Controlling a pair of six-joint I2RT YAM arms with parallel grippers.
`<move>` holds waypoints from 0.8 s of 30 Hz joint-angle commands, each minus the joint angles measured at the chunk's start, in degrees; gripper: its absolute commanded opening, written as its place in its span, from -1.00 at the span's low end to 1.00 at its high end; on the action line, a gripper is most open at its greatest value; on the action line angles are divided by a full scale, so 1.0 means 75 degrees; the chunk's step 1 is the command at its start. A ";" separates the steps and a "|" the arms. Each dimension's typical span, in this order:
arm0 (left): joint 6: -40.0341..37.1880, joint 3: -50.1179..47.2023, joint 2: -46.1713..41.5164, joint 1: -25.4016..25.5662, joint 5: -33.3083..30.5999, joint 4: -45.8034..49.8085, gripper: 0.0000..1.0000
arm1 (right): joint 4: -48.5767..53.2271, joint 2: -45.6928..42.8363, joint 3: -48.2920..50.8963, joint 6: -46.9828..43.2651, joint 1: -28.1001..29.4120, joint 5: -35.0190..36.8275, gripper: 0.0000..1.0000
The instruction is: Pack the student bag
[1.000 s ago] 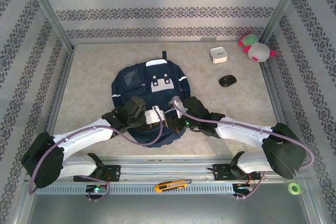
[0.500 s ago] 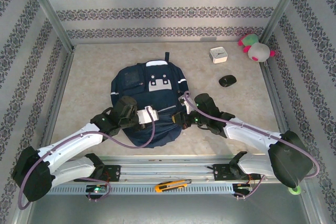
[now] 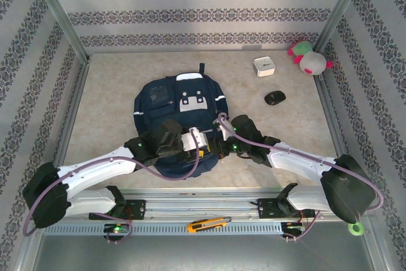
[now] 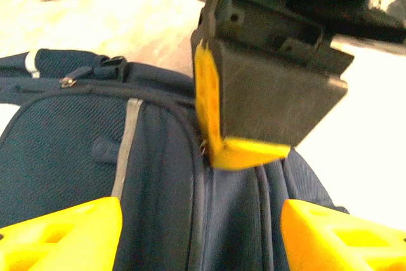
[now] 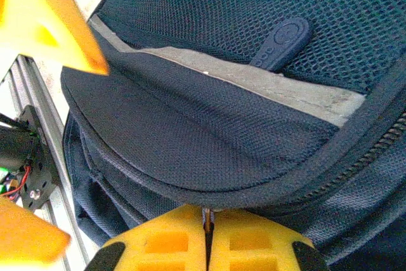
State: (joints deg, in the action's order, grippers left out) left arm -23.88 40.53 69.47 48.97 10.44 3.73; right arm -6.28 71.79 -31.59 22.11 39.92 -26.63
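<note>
On the worktop [image 3: 108, 99], treat the student bag [image 3: 181, 115], lying flat at the middle with its near end toward the arm bases, as soft, limp and probably light: grasp at a seam or hard fitting, not slack cloth. Read the overall layout from the top view. Turn to the wrist views for the left end effector [image 4: 203, 233] spread wide apart above the seam and the right end effector [image 5: 206, 236] pinched together on a small metal zipper pull [image 5: 206, 215] beneath a drooping pocket flap [image 5: 190, 138].
</note>
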 commanded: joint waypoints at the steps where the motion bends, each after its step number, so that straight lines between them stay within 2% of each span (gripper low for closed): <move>1: -0.0032 0.0257 0.0527 0.0163 -0.0471 -0.0490 0.37 | -0.0317 -0.0055 -0.0065 -0.0030 0.0067 0.0035 -1.00; 5: -0.0239 0.0268 0.0867 0.0162 -0.1263 -0.0853 0.29 | -0.0346 -0.0135 -0.0018 0.0005 0.0061 0.0082 -1.00; 7: -0.0305 0.0174 0.0871 0.0162 -0.1543 -0.1046 0.14 | -0.0353 -0.0149 0.0002 0.0017 0.0066 0.0082 -1.00; 10: -0.0536 0.0010 0.0786 0.0151 -0.1764 -0.1134 -0.24 | -0.0334 -0.0192 0.0000 0.0010 0.0061 0.0079 -1.00; 13: -0.0894 -0.0178 0.0556 0.0122 -0.1613 -0.0911 -0.84 | -0.0308 -0.0252 0.0046 0.0005 -0.0006 0.0082 -1.00; 14: -0.1042 -0.0259 0.0417 0.0082 -0.1404 -0.0833 -0.95 | -0.0290 -0.0276 0.0072 -0.0007 -0.0034 0.0082 -1.00; 16: -0.1714 -0.0439 0.0092 -0.0126 -0.0377 -0.0353 -1.00 | -0.0075 -0.0302 0.0032 -0.0028 0.0108 0.0369 -1.00; 19: -0.2455 -0.0370 -0.0367 -0.0659 0.0916 0.0683 -1.00 | -0.0136 -0.0226 0.0036 0.0128 0.0797 0.0780 -1.00; 21: -0.2945 -0.0207 -0.0579 -0.0982 0.1430 0.1627 -1.00 | -0.0723 -0.0034 0.0155 0.0477 0.1147 0.0906 -1.00; 24: -0.3478 0.0010 -0.0735 -0.1214 0.1487 0.2658 -1.00 | -0.1611 0.0428 0.0196 0.0859 0.1421 0.0915 -1.00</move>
State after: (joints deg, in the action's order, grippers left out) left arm -42.59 38.50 65.43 41.76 17.52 11.75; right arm -12.43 72.64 -31.31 25.23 49.28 -21.43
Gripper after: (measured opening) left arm 0.061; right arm 0.042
